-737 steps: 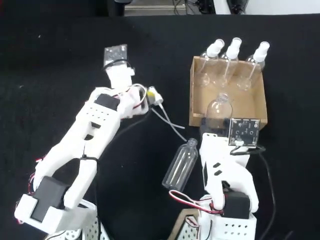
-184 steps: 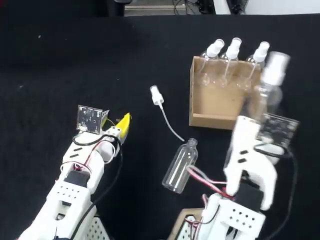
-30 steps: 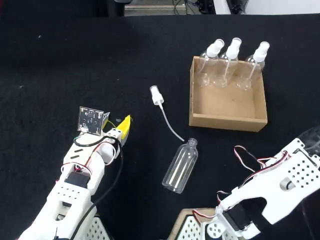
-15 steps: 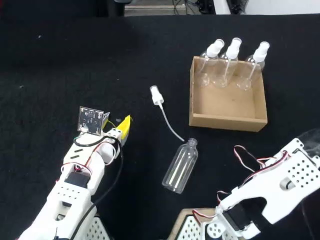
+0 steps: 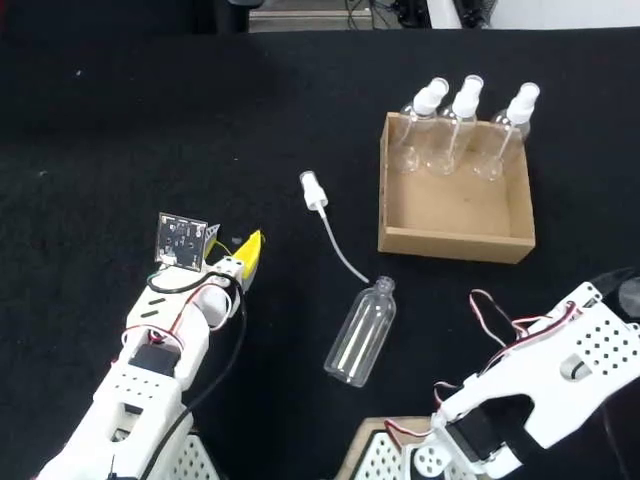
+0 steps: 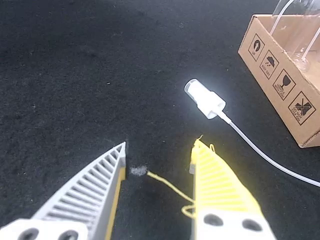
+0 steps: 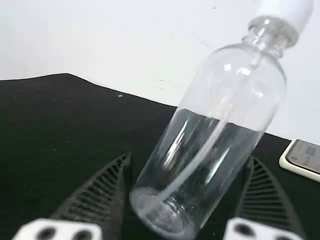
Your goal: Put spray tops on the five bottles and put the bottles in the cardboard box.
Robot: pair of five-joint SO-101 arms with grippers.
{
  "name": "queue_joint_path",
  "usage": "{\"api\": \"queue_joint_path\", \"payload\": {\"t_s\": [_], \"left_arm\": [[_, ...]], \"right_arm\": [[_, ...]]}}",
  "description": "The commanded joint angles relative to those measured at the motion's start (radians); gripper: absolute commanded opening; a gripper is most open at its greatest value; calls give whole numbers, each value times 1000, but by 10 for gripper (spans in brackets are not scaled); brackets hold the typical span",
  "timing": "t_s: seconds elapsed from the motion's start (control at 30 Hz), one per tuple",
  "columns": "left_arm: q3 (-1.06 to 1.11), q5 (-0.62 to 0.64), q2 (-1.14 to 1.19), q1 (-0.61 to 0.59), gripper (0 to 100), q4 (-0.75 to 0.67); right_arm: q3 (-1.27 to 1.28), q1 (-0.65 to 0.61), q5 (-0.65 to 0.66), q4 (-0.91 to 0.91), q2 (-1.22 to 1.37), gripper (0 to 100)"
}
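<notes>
The right gripper pinches a clear capped bottle low on its body and holds it tilted in the air, well apart from the cardboard box, out at the counter's near right. Three more topped bottles stand along the box's far wall. On the black counter an uncapped bottle lies on its side with its neck toward the box. A loose spray top lies beyond it, its thin tube trailing back toward that neck. The left gripper hangs spread and empty near the spray top.

The bottles look light, smooth and thin-walled, so they would likely slip or dent under a hard squeeze; a mid-body hold seems safest. The spray top is tiny and its tube looks bendy, so it is best taken by the white head, not the tube
</notes>
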Motion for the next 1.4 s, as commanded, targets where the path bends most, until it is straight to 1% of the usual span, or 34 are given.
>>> {"api": "queue_joint_path", "payload": {"t_s": [0.0, 0.07, 0.1, 0.2, 0.23, 0.4, 0.5, 0.87, 0.97, 1.03, 1.13, 1.17, 1.27, 1.37], "left_arm": [[-21, -9, 0, 8, 205, -25], [-21, -9, 0, 8, 205, -25], [-21, -9, 0, 8, 205, -25], [-21, -9, 0, 8, 205, -25], [-21, -9, 0, 8, 205, -25], [-21, -9, 0, 8, 205, -25], [-21, -9, 0, 8, 205, -25], [-21, -9, -2, 8, 205, -25], [-21, -9, -2, 8, 205, -25], [-19, -9, -3, 8, 205, -25], [-19, -9, -5, 8, 205, -25], [-19, -9, -5, 8, 205, -25], [-19, -9, -5, 8, 205, -25], [-19, -9, -3, 8, 205, -25]], "right_arm": [[15, -25, -5, -8, -1, 283], [10, -26, -2, -9, -2, 280], [10, -26, 0, -9, -2, 263], [10, -21, 5, -37, -2, 145], [10, -18, 6, -37, -4, 122], [67, -15, 31, -35, -41, 157], [136, -20, 31, -35, -93, 146], [495, -25, 29, -34, -407, 149], [553, -17, 29, -31, -472, 149], [556, -12, 37, 12, -496, 149], [510, 5, 38, 140, -526, 157], [483, 8, 38, 198, -533, 175], [395, 32, 31, 414, -555, 272], [378, 44, 37, 546, -595, 351]]}}
